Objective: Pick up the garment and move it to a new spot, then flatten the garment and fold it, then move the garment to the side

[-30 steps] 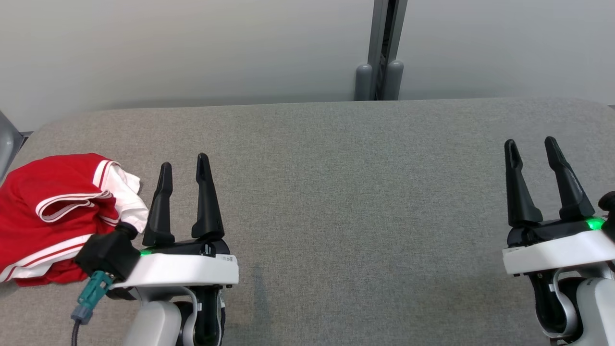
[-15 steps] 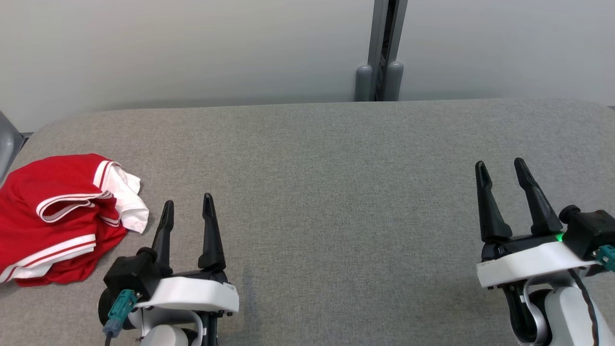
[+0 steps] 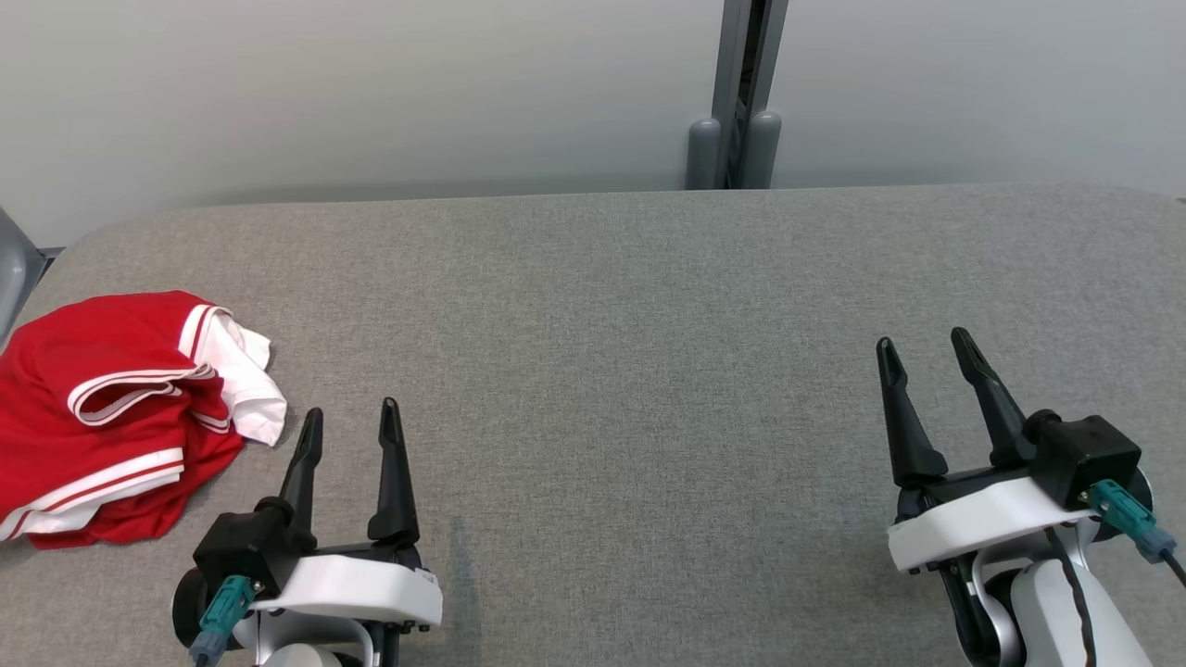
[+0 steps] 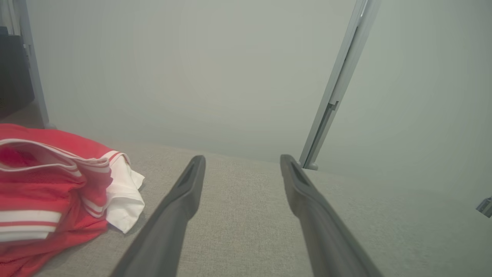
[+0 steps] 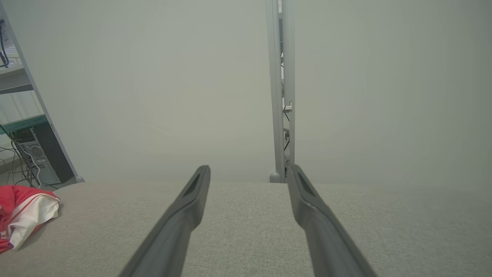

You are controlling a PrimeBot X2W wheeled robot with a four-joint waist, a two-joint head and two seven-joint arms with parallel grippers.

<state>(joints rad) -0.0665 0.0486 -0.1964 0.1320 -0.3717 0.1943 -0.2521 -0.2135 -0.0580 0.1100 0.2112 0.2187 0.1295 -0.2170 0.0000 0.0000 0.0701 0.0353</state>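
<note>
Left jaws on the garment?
No, the left gripper sits with jaws open and empty, apart from the garment on its left.

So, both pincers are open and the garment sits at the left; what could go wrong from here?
The garment lies bunched in layers, so the left pincer might pinch only one layer. It sits near the table edge and could slip off. The right pincer is far away, so flattening needs a long reach.

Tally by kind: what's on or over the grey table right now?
Garment, red and white: 1
Grippers, both with fingers apart: 2 (left gripper, right gripper)
Total: 3
</note>
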